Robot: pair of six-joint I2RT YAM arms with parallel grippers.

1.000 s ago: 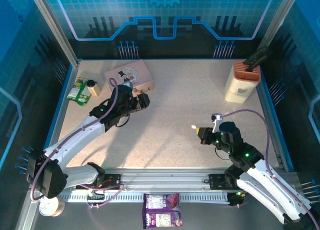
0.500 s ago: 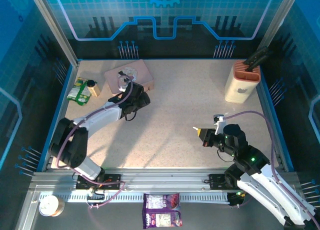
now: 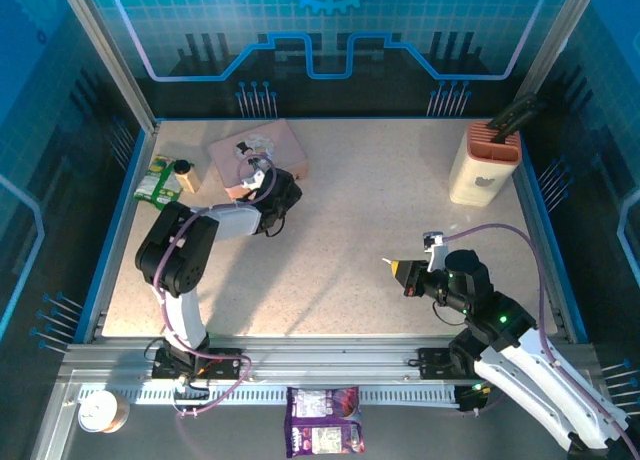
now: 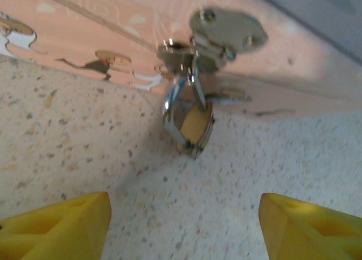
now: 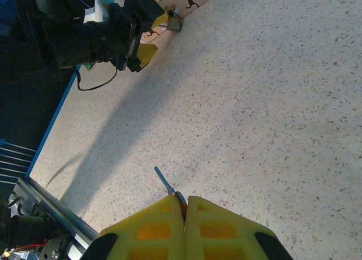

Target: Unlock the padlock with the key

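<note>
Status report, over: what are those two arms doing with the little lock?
Left fingers open, short of the padlock. Padlock hangs from clasp on pink tin. Right fingers shut on key, across bare tabletop.

Seen from above, the tin (image 3: 262, 146) lies at 11 o'clock on the table (image 3: 350, 200), with a packet (image 3: 153, 182) and a jar (image 3: 185, 173) to its left at 10 o'clock. The padlock (image 4: 189, 121) hangs on the tin's 5 o'clock side, and the left gripper (image 4: 184, 226) is just before it, apart from it. A holder (image 3: 485, 163) stands at 2 o'clock. The right gripper (image 3: 398, 268) is at 4 o'clock, with the key (image 5: 165, 181) sticking out between its fingertips toward 10 o'clock.
</note>
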